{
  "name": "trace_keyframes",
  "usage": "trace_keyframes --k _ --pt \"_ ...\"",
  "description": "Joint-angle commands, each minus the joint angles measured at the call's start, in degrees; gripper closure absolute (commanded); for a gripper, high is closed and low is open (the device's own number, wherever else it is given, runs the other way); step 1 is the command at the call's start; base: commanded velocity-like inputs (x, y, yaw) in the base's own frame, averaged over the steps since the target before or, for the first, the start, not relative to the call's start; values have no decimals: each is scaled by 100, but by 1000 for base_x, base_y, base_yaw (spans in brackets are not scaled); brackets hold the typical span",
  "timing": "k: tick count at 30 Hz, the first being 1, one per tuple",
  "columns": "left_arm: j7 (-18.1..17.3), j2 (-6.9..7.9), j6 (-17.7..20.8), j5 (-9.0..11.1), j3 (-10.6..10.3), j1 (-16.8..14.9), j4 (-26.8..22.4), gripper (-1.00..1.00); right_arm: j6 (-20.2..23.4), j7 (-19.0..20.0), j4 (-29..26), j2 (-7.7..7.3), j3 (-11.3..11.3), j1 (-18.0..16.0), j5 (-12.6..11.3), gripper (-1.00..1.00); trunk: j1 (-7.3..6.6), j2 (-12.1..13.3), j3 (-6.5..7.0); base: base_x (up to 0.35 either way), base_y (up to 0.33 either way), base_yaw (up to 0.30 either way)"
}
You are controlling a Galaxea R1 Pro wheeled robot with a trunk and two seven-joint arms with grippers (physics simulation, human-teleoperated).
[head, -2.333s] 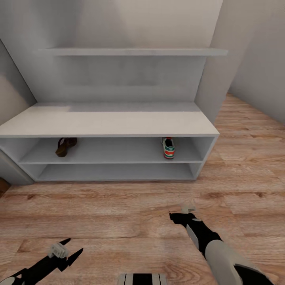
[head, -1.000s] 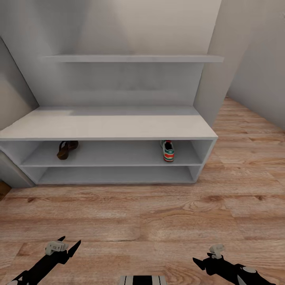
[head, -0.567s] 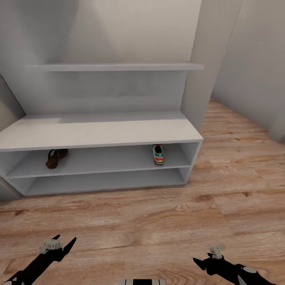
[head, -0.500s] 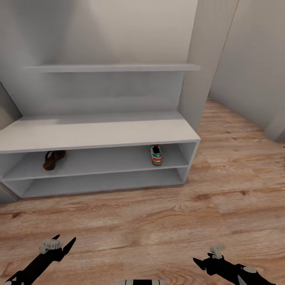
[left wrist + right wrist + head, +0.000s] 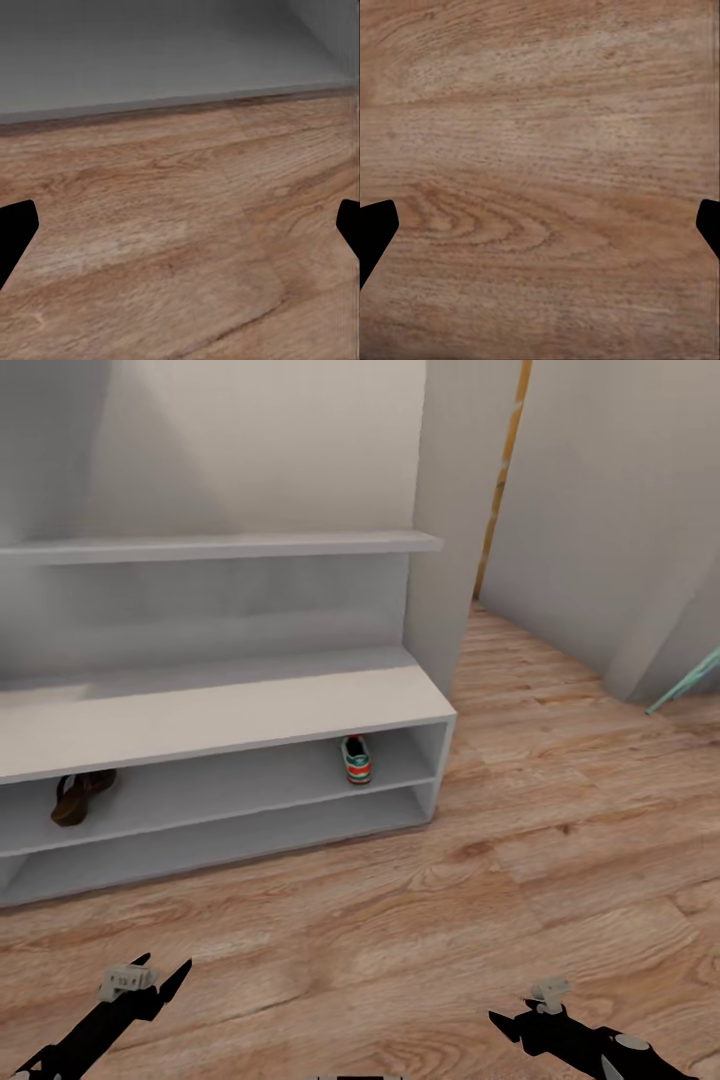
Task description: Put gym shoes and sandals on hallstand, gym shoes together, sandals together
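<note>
1. We judged the step in hand to be a search: one gym shoe [image 5: 355, 759] and one sandal [image 5: 78, 798] stood on the upper open shelf of the hallstand [image 5: 220, 712], so the other shoe of each pair was yet to be found, presumably somewhere on the corridor floor [image 5: 560, 790].

2. To do this well, we thought it best to turn the base steadily with both arms tucked low, scanning the open planks off the hallstand's right end before committing either arm.

3. The left gripper [image 5: 150, 982] hung low over bare planks with its fingers spread and nothing between them; in the left wrist view its dark fingertips [image 5: 15, 232] sat wide apart over the wood, near the hallstand's front foot.

4. The right gripper [image 5: 520, 1015] likewise hung over bare planks, its fingers parted and empty; the right wrist view showed its fingertips [image 5: 375, 229] far apart above wood grain.

5. The gym shoe stood heel outward near the right end of the upper shelf, at its front edge, well apart from both grippers.

6. The sandal lay near the shelf's left end, also well apart from the left gripper.

7. We reckoned the mates should later go just beside each, so room on the shelf mattered.
</note>
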Motion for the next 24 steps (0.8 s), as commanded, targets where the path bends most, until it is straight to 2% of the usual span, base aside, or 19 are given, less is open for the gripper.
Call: trace_keyframes --k 1,24 --pt "-32 -5 -18 -10 22 -3 4 -100 -32 15 6 0 -41 -5 61 -100 -24 40 14 0 0 -267" --pt "-40 -26 -27 -11 13 -3 30 -100 -32 15 6 -14 -50 -5 58 -100 -529 962 427 0 0 -267"
